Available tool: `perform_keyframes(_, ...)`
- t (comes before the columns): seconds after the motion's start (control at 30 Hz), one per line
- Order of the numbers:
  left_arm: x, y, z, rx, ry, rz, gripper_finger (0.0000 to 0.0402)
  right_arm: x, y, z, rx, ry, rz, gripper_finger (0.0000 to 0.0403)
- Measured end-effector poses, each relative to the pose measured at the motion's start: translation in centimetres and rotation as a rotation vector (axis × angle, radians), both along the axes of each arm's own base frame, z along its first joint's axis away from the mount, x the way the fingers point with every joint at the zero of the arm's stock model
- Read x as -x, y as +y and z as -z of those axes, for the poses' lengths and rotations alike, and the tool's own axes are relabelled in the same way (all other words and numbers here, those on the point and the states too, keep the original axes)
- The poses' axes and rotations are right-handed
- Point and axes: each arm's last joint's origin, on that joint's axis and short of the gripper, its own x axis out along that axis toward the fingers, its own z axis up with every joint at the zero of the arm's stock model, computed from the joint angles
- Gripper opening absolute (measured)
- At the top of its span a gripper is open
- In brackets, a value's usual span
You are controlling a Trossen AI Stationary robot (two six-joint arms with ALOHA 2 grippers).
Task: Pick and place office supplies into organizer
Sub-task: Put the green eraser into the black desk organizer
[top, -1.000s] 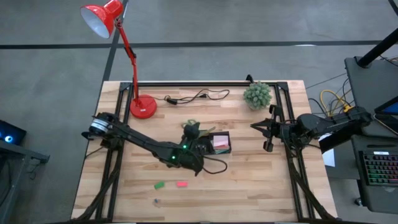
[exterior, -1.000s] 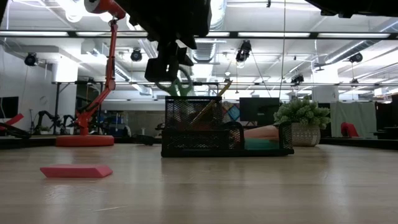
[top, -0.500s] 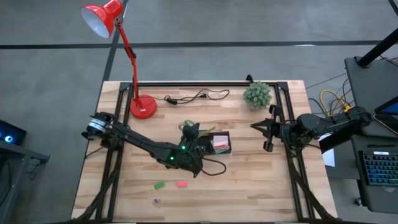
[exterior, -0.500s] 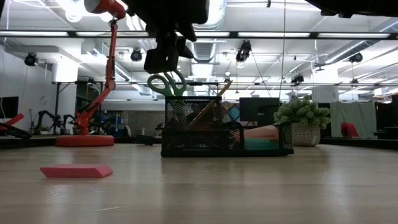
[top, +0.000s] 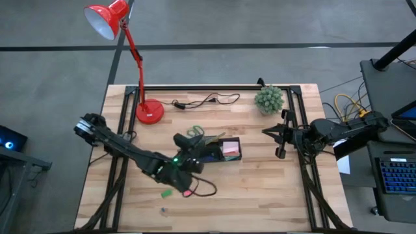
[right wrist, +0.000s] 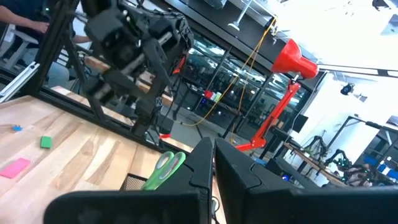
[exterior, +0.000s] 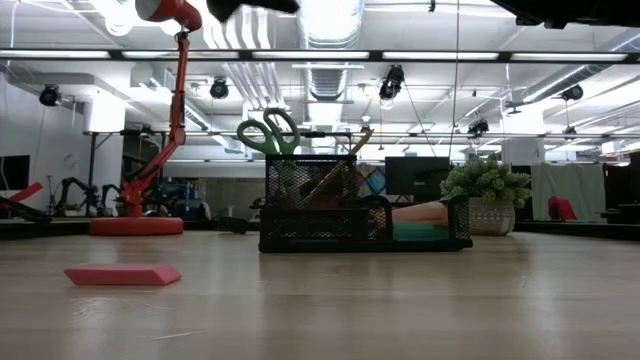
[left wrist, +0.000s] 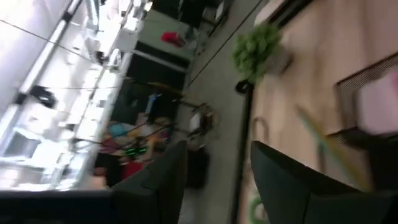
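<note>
Wooden worktop (top: 273, 195) carries the organizer (top: 224, 151) at its middle, scissors (exterior: 270, 133) standing in it. Left tool (top: 184, 142), wide and empty, should drop squarely over the green piece (exterior: 122, 274) near the front edge; right tool (top: 281, 140) waits pinched narrow at the right edge.

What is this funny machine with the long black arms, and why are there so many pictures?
It is a robot with two arms, tidying a desk. One camera looks down from above, one sits low at table height, and one rides on each wrist. The left gripper is open and holds nothing; the green scissors already stand in the black organizer. The right gripper waits shut at the table's right edge. On the wooden table lie a pink piece and a small green piece. A red lamp and a little plant stand at the back.
</note>
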Motion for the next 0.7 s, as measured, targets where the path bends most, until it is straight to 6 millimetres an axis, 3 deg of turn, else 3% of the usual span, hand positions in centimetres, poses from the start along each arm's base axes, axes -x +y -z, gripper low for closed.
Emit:
perform_keyframes(0.17, 2.0, -1.0, -1.2, 0.235, -0.1, 0.129, 0.0163, 0.0, 0.0, 0.0, 0.0, 0.0, 0.0, 0.0008)
perform_keyframes(0.33, 4.2, -0.7, -1.2, 0.734, -0.076, 0.215, 0.0163, 0.0, 0.0, 0.0, 0.0, -0.001, 0.0, 0.0008)
perform_keyframes(0.53, 6.1, -0.4, 0.4, 1.222, 0.0, 0.025, 0.0163, 0.0, 0.0, 0.0, 0.003, -0.002, 0.0, 0.0008)
perform_keyframes(0.7, 6.5, -1.0, 2.7, 1.37, 0.054, -0.126, 0.0162, 0.0, 0.0, -0.1, 0.027, -0.004, 0.004, 0.0008)
